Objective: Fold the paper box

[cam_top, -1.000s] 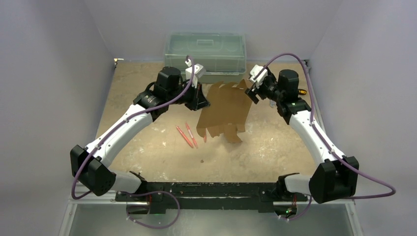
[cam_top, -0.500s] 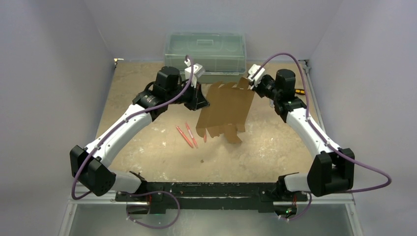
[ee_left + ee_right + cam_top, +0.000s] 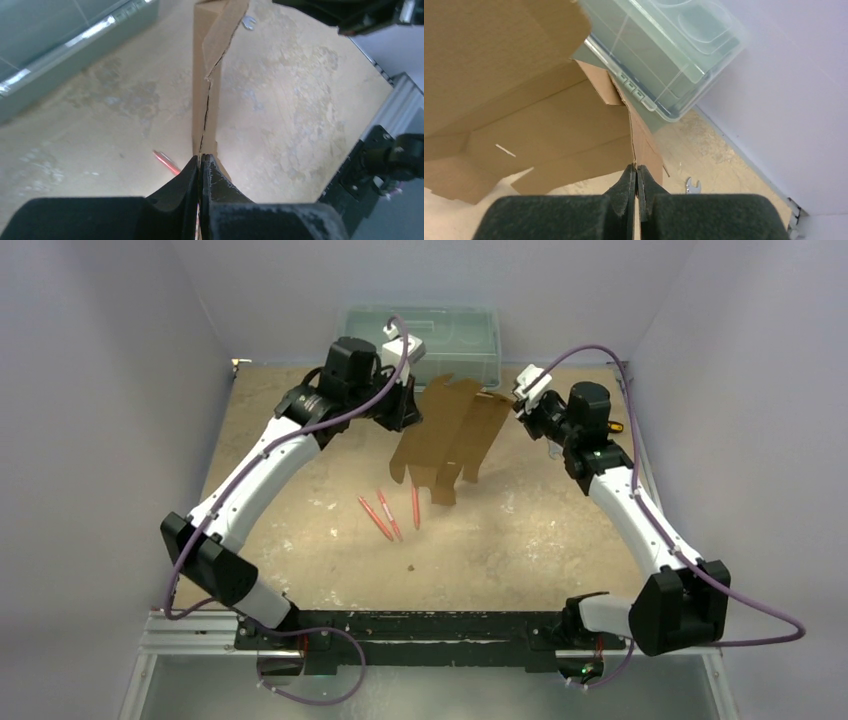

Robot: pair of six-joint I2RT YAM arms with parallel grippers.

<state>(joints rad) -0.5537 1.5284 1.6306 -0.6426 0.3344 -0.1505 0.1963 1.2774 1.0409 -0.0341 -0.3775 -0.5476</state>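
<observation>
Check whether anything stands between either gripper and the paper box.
Nothing visible does. The left gripper and the right gripper are each shut directly on an edge of the paper box, one on either side of the sheet.

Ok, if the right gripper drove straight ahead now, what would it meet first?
The paper box: the right gripper is shut on its edge, sheet straight ahead. Behind that, probably the green bin; depth is unclear.
</observation>
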